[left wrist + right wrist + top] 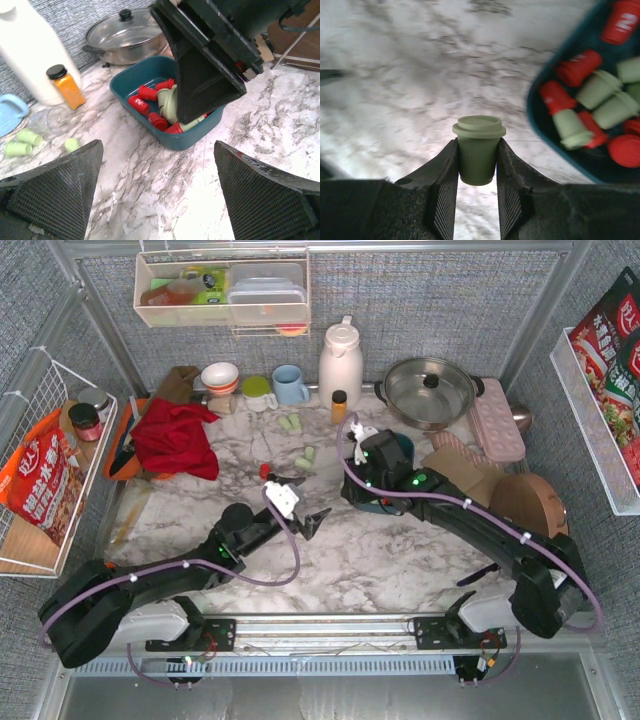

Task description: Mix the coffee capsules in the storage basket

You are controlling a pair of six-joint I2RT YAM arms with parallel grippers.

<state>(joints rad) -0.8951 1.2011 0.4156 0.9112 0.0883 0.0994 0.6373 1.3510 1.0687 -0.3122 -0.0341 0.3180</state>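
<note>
The dark teal storage basket (196, 139) sits on the marble top and holds several red and mint green coffee capsules (138, 104). In the top view it (404, 445) is mostly hidden under my right arm. My right gripper (477, 150) is shut on a mint green capsule (478, 152), held upright over the marble just beside the basket's rim (538, 131). In the left wrist view my right gripper (200, 65) hangs over the basket. My left gripper (156, 145) is open and empty, well above the marble to the left of the basket. It also shows in the top view (305, 523).
Loose green capsules (290, 423) (305, 457) and a red one (265, 471) lie on the table behind my left gripper. Behind them stand an amber bottle (339, 405), a white jug (340, 362), a lidded pot (430, 390), cups and a red cloth (175, 438).
</note>
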